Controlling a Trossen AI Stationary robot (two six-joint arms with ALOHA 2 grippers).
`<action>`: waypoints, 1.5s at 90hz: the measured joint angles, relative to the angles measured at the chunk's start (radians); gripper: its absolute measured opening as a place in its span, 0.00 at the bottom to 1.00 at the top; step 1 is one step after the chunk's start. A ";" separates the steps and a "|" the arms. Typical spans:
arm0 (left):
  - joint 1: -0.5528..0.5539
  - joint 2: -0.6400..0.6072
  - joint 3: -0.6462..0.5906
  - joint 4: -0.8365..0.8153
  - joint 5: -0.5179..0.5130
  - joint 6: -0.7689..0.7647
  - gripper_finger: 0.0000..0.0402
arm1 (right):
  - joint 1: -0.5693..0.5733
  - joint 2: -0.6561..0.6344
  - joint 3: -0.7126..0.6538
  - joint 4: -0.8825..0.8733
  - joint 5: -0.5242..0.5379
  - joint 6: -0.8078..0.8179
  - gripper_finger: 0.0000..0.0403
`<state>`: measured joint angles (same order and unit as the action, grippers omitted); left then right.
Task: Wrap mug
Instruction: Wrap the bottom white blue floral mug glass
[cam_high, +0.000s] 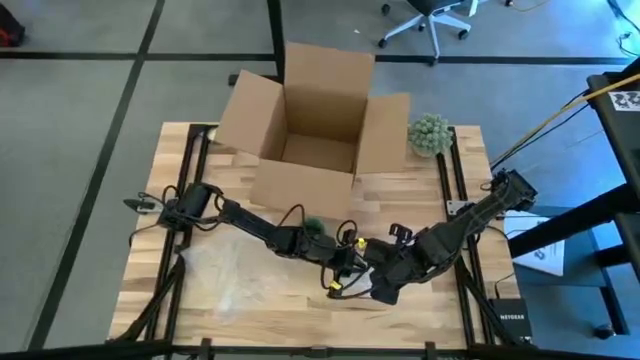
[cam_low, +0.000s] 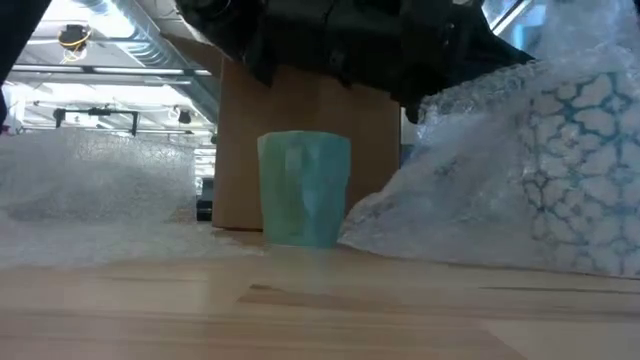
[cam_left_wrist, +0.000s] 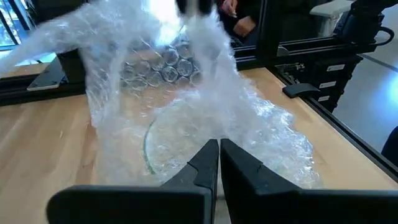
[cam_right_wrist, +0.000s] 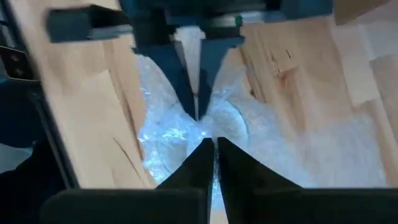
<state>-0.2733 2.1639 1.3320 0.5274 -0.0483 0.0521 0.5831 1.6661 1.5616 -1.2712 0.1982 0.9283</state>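
The bubble wrap (cam_left_wrist: 186, 118) is being pinched from both sides, near the front middle of the table (cam_high: 420, 200). The left end effector (cam_left_wrist: 219, 155) is seen pressed together on the sheet, and the right end effector (cam_right_wrist: 210, 149) is likewise closed on it, directly facing the left one, tip to tip. A patterned mug (cam_low: 585, 170) is seen already bundled inside the wrap in the low view, at the right, under the arms. A second, green mug (cam_low: 303, 190) stands upright and bare on the table, in front of the open cardboard box (cam_high: 315, 120), just beyond the two end effectors. The left arm is judged nearer to it. The next fold is expected across the wrapped mug.
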 joint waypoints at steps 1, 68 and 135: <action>0.000 0.000 0.000 0.000 0.000 0.000 0.00 | 0.000 0.000 0.000 -0.002 0.000 0.001 0.06; 0.000 0.000 -0.001 0.001 0.000 0.000 0.00 | 0.009 -0.072 -0.164 -0.214 -0.083 0.090 0.21; 0.000 0.001 0.000 0.001 0.000 0.007 0.00 | 0.004 0.018 -0.413 0.491 -0.106 0.043 0.00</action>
<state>-0.2733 2.1647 1.3315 0.5285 -0.0479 0.0589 0.5871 1.6837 1.1488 -0.7802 0.0923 0.9708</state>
